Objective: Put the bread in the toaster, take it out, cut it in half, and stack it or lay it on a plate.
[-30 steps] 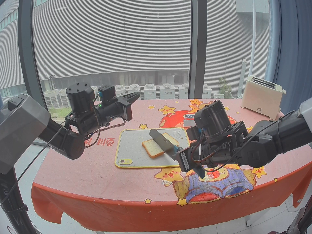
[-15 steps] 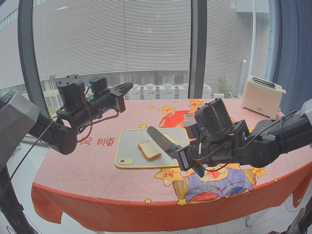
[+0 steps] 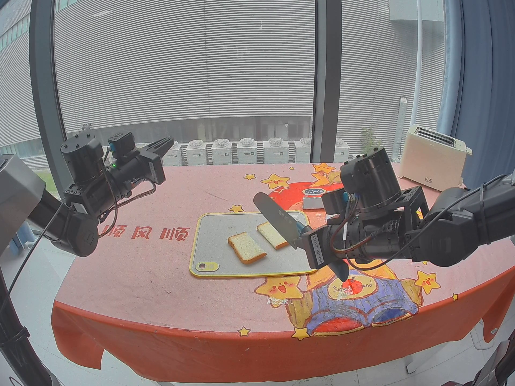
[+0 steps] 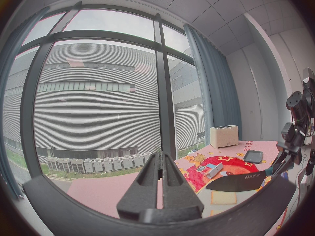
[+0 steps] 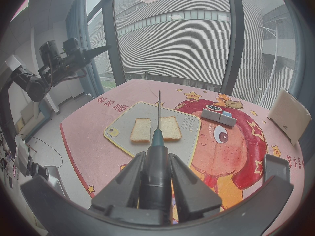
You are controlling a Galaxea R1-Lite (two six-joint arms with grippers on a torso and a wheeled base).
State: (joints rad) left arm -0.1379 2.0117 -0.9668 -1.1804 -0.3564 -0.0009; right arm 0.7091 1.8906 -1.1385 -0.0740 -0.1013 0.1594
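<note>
- Head view: the white bread with its brown crust lies as two pieces on the grey, yellow-rimmed cutting board (image 3: 214, 231). The left half (image 3: 247, 246) and the right half (image 3: 272, 235) sit near each other but apart. A second ago it was already two pieces, the right one under the blade.
- The right gripper (image 3: 316, 247) is clamped on the dark-bladed knife (image 3: 276, 218). It has lifted the knife clear of the bread.
- The left gripper (image 3: 161, 146) has pulled back from the board to the left end of the orange-clothed bench (image 3: 161, 296).
- The cream toaster (image 3: 433, 159) stands at the far right corner.
- Left wrist view: the left gripper (image 4: 160, 158) has its fingers pressed together on nothing, high above the bench. Farther off, the knife (image 4: 236, 182) hangs above one half (image 4: 223, 197).
- A dark rectangular plate (image 4: 253, 156) lies beyond them.
- Right wrist view: the right gripper (image 5: 157, 154) squeezes the knife's teal handle (image 5: 157, 138). The blade lines up with the gap between the halves.
- The plate (image 5: 276, 167) sits well apart from the board.
- We judge the cut finished. What remains is parting with the knife and carrying both halves over to the plate.
</note>
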